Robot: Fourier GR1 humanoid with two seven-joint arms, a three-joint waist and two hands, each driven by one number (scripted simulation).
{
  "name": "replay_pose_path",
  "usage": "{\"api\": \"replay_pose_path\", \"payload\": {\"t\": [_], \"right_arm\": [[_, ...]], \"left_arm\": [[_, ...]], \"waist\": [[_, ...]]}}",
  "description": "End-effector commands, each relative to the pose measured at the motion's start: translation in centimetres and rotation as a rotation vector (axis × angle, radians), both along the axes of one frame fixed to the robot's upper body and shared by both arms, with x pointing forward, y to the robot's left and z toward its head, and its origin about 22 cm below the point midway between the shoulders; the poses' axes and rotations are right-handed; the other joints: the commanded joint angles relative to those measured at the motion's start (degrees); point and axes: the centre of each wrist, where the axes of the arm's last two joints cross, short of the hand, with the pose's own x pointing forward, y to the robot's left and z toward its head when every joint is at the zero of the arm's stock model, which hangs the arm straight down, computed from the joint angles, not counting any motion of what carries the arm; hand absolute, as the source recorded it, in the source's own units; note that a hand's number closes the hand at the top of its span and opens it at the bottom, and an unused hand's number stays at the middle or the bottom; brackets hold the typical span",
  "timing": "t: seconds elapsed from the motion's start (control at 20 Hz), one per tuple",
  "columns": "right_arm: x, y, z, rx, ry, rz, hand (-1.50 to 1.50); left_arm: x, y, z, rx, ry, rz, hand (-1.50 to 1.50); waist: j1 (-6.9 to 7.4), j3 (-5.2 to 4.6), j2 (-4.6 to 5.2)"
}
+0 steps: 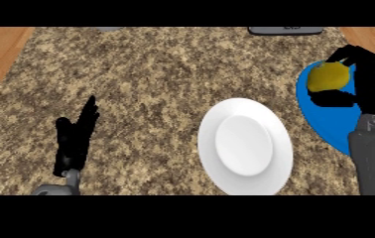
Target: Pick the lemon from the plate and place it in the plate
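Grey left forearm (55, 188) is showing at the lower-left edge. Just above it the left hand (73, 138) is resting over the counter (147, 83), released: fingers straight, pointing away from the camera, holding nothing. It is sitting well apart from both plates.

Right of centre, near the lower edge, the white plate (245, 145) is lying flat on the speckled brown stone top. From this angle it is looking taller than wide.

Along the right edge the right forearm (363, 157) is running upward, crossing the near part of the blue plate (326, 120). That blue plate is sitting just beside the white plate, on its right, partly cut off by the frame edge. A narrow strip of counter is showing between the 2 plates, so they are not touching.

Further out, the right hand (337, 99) is grasping the lemon (327, 77): black fingers are curling over its far side and top, thumb wrapping under its near side. Yellow and partly hidden by those fingers, the lemon is showing over the far half of the blue plate. Cannot tell whether it is touching the plate or hanging above it.

At the far edge, 1 dark grey flat item (285, 30) is poking in at the top right and 1 smaller pale grey item (108, 29) left of centre. Both are cut off; cannot tell what they are. Beyond the counter's far corners a wooden surface (11, 43) is showing.
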Motion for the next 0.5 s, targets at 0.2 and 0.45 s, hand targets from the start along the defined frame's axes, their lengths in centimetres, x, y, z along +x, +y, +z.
{"api": "replay_pose_path", "payload": {"t": [0.2,0.45], "right_arm": [[-2.1,-4.6,1.3,0.060,-0.013,-0.147,1.50],[1.2,-9.3,-0.4,0.068,0.046,-0.211,1.50]], "left_arm": [[-0.1,-1.2,0.7,-0.012,-0.014,-0.030,0.00],[0.7,-1.1,-0.6,-0.024,-0.011,-0.027,0.00]], "waist": [[1.11,0.05,0.31],[1.48,0.06,0.56]]}}
